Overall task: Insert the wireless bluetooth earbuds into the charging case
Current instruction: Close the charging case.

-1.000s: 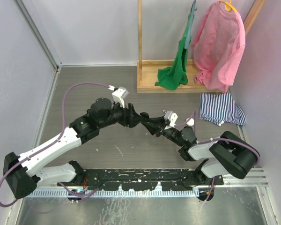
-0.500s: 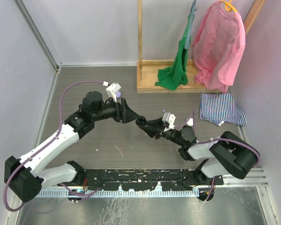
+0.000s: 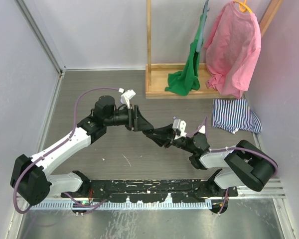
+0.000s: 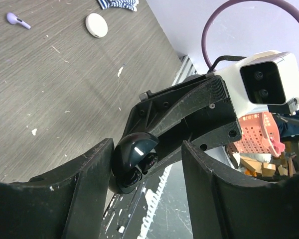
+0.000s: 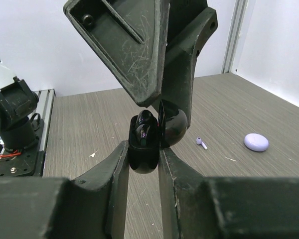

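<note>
So both arms meet in mid-air over the middle of the tabletop [image 3: 89, 89], fingertip to fingertip in the overhead view. The right fingers [image 5: 122, 162] are clamped tight on a glossy black charging case [image 5: 143, 142], squeezing it from both sides at the bottom centre of the right wrist view. The case looks flipped open, with its rounded lid [image 5: 175, 128] sticking up just behind the pinched half.

The left fingers [image 4: 102, 159] are spread apart and straddle that same case. In the left wrist view it sits low in the middle of the frame, right up against the finger on the left, with a clear gap to the finger on the right. So they're released, not gripping anything as far as I can see. Something shiny sits inside the open case, but honestly I can't tell if it's an earbud, too dark.

One bud I can actually spot is a lilac earbud [image 5: 202, 143], lying loose on the tabletop right of centre in the right wrist view. A lilac case [image 5: 256, 142] sits near it further right, not touching. Another lilac bud shows up in the upper left corner of the left wrist view, with a round white case [image 4: 96, 25] a bit to its right, lying flat.

At the top of the overhead frame a wooden rack [image 3: 149, 45] has a pink shirt [image 3: 234, 45] and a green garment [image 3: 187, 74] hanging on it. A striped cloth [image 3: 234, 114] lies on the tabletop just below it on the right.
</note>
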`<state>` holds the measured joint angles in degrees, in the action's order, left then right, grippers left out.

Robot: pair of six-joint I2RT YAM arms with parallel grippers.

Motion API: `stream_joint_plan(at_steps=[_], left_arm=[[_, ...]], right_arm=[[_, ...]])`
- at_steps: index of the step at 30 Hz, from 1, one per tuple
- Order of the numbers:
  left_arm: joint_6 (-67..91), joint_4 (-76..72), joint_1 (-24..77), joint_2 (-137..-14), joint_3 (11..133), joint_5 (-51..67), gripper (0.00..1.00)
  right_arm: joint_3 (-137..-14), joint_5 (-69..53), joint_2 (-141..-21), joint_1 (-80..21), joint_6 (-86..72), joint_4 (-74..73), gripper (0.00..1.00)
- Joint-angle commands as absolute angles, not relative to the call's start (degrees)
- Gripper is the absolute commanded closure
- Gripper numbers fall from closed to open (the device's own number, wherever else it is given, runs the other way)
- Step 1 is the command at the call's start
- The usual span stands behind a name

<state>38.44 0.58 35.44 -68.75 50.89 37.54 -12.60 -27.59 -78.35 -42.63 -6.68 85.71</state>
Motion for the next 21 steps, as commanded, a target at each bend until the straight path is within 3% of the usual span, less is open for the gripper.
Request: stream_joint_plan(at_steps=[1, 21], left_arm=[[40.90, -5.96, 35.07, -69.24, 50.71, 42.38, 0.43], [39.46, -8.07, 34.96, -65.13, 49.57, 43.55, 0.47]], right_arm=[[-14.20, -28.24, -77.06, -42.68, -7.19, 91.58, 0.94], [-13.75, -29.94, -78.65, -42.71, -9.01, 90.29, 0.94]])
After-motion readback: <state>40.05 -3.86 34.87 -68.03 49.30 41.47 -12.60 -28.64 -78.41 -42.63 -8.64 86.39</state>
